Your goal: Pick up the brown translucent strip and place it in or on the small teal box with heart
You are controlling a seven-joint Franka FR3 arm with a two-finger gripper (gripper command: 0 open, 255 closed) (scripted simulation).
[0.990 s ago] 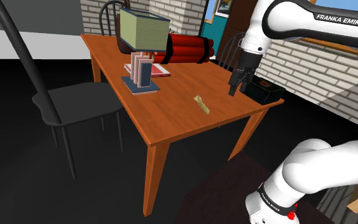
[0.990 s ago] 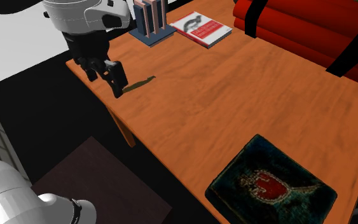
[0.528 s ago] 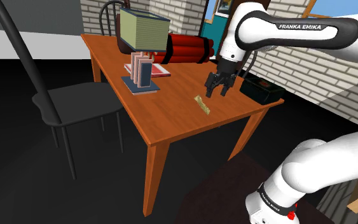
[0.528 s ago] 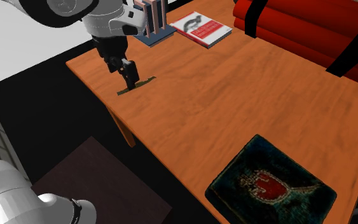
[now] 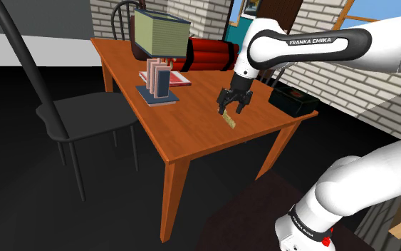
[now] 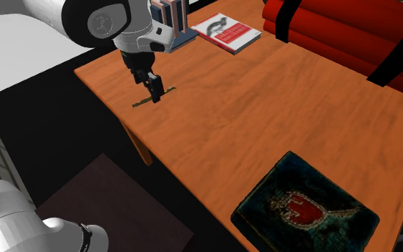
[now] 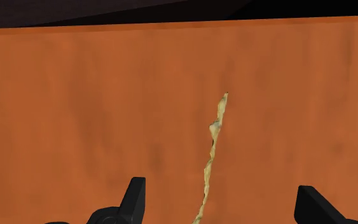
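Your pincer (image 7: pixel 222 189) is released, its fingers spread wide, and it hangs low over the orange-brown worktop (image 7: pixel 75 114). The thin yellowish-brown strip (image 7: pixel 212 143) lies flat on that worktop and runs between the two fingers, touching neither. The dark teal box with a red heart (image 6: pixel 303 207) sits well apart, near a worktop corner.

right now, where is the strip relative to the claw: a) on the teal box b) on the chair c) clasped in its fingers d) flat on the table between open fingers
d: the strip lies flat on the table, with the open claw straddling it without touching.
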